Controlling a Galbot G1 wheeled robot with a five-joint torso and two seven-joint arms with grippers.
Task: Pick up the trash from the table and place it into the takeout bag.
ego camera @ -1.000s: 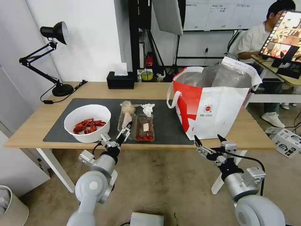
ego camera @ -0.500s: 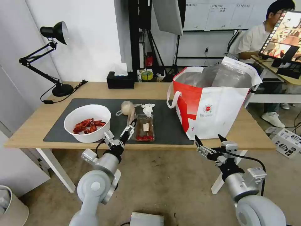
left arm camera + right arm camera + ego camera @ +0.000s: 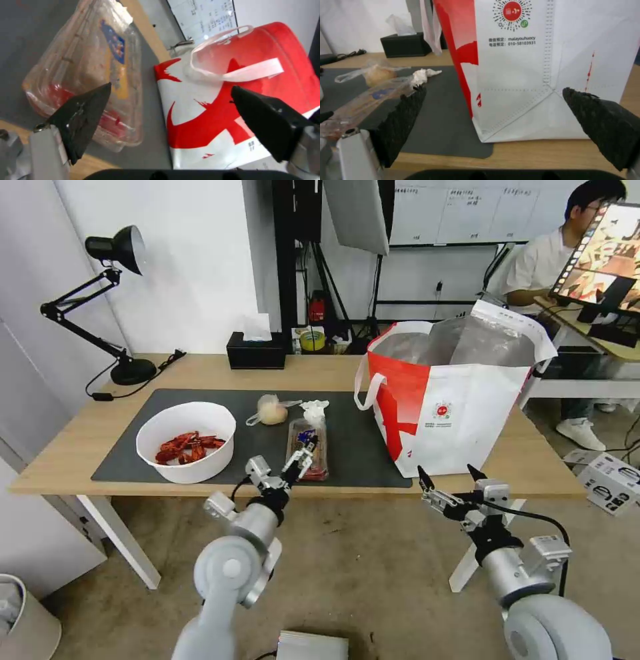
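Shifted since earlier: left gripper, jaws spread, now at clamshell tray, formerly near knotted bag. Tray: clear plastic, blue label, red tomatoes inside, centre of grey mat. Bowl: white, red crayfish shells, 9 o'clock of tray. Tissue: 12 o'clock. Takeout bag: red-white, foil-lined, 3 o'clock. Right gripper: spread, off table edge
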